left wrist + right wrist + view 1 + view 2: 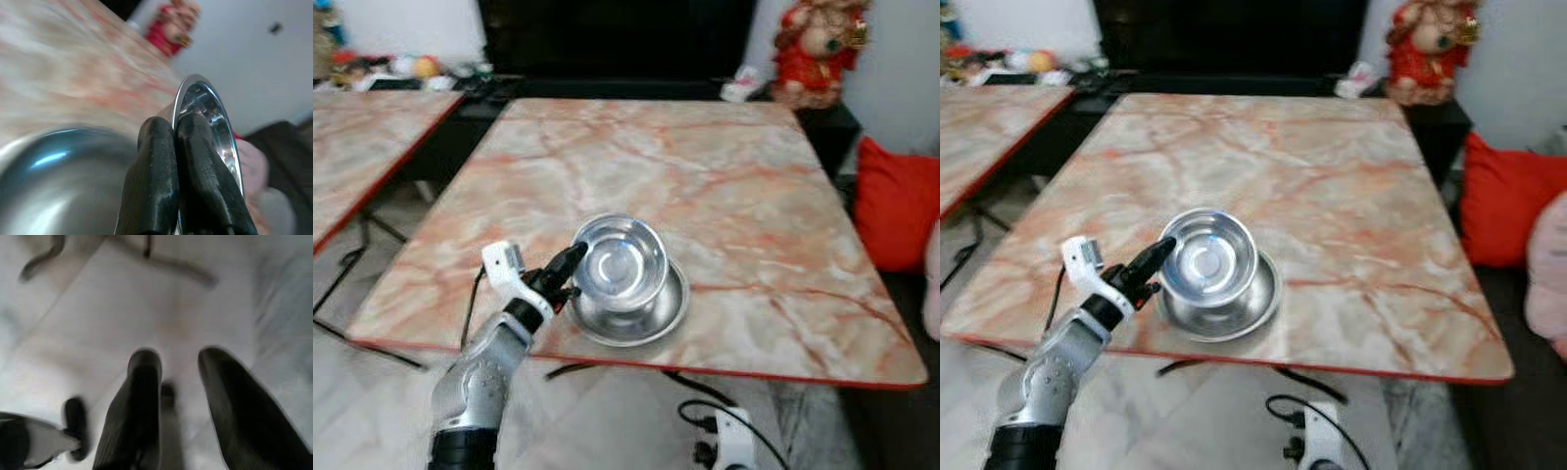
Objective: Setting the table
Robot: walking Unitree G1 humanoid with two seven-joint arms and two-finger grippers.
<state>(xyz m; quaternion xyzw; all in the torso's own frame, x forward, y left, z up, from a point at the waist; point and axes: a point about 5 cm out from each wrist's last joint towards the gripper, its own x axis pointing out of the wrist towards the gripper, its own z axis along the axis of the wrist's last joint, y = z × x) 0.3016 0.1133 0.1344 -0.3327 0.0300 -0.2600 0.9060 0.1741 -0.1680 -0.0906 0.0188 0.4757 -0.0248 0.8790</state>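
Observation:
A steel bowl point(619, 262) is tilted above a steel plate point(646, 315) near the front edge of the marble table point(724, 186). My left gripper point(570, 270) is shut on the bowl's left rim, one finger inside and one outside. In the left wrist view the two black fingers point(168, 181) pinch the shiny rim point(215, 112), with the plate's curved surface point(54, 166) below. My right gripper point(178, 377) hangs open over the pale floor.
A second marble table point(362, 147) stands at the left. A red toy figure point(818, 49) sits at the back right, a red cushion point(896, 201) at the right. Black cables point(705, 411) lie on the floor below the table's front edge.

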